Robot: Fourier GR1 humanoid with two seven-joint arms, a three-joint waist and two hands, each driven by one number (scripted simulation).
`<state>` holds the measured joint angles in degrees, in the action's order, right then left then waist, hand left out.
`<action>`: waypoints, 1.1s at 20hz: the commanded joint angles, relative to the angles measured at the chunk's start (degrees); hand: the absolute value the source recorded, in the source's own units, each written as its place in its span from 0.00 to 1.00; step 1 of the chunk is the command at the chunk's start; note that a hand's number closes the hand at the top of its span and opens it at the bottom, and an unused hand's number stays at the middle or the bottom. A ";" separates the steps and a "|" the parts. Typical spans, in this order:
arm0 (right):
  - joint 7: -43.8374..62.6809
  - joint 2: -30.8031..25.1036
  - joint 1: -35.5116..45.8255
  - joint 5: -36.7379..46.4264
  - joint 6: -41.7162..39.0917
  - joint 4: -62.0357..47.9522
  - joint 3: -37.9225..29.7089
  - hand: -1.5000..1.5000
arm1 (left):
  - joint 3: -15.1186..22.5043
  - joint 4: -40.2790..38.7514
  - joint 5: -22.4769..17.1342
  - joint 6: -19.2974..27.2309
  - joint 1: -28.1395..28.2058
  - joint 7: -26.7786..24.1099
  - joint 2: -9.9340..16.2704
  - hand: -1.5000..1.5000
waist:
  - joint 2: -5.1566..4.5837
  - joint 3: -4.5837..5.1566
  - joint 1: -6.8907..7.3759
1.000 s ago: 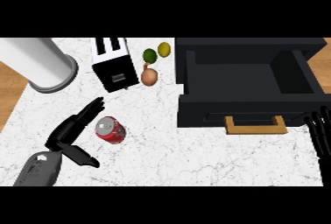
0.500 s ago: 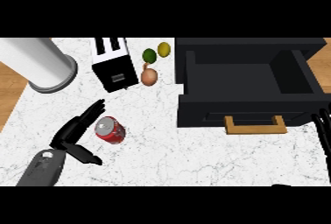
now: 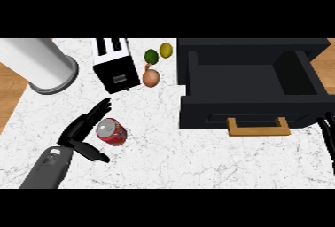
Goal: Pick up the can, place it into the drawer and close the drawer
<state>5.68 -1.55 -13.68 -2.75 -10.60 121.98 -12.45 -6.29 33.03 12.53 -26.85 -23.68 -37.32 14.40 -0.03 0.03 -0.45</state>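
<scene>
Listing what you have on the marble counter: red can standing upright at lower left, well apart from the black drawer, which stands pulled open with its wooden handle facing you. Left hand: fingers spread and released, cupped just beside the can, thumb below it, not closed round it. Right hand: only fingertips at your right edge; you cannot tell its state. Also: toaster, onion, lime, lemon, steel cylinder.
</scene>
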 commanded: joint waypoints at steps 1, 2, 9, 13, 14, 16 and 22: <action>1.87 -0.20 0.08 0.01 -0.31 1.62 0.01 0.00 | 0.41 -3.02 0.67 -0.27 -1.49 -2.59 -1.37 0.00 | -0.02 0.00 -0.04; -0.78 -1.20 -1.17 -3.38 -2.63 0.02 -2.60 0.00 | 0.10 -3.00 0.48 -0.15 -2.98 -2.12 -1.04 0.00 | -0.02 -0.01 -0.13; -5.67 1.45 -2.14 0.92 -1.20 -4.00 -0.69 0.00 | 1.05 -3.86 0.76 2.70 -4.99 0.41 -5.17 0.00 | 0.04 -0.04 0.08; 1.57 -0.72 4.14 -0.55 0.11 -2.66 -1.87 0.00 | 1.69 -4.88 1.54 0.75 -4.85 -1.56 -3.78 0.00 | -0.06 -0.01 0.07; -5.37 1.47 -2.92 0.97 0.26 -2.13 2.17 0.00 | 2.71 -2.87 2.09 3.80 -2.83 -2.49 -6.62 0.00 | 0.01 -0.02 0.00; -0.31 -1.63 1.30 -2.54 -1.79 -1.52 -3.19 0.00 | 1.69 -6.95 1.58 2.76 -7.49 -1.30 -6.92 0.00 | -0.10 0.01 -0.25; -1.68 1.50 -2.03 -0.09 -0.70 -0.02 0.87 0.00 | 2.23 -7.89 2.04 -0.02 -6.33 -5.90 -5.15 1.00 | -0.08 0.00 -0.14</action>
<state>4.75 -0.92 -16.00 -4.14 -12.23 123.33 -13.16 -4.16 27.28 14.16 -24.95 -28.85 -39.97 9.19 -0.04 0.01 -0.58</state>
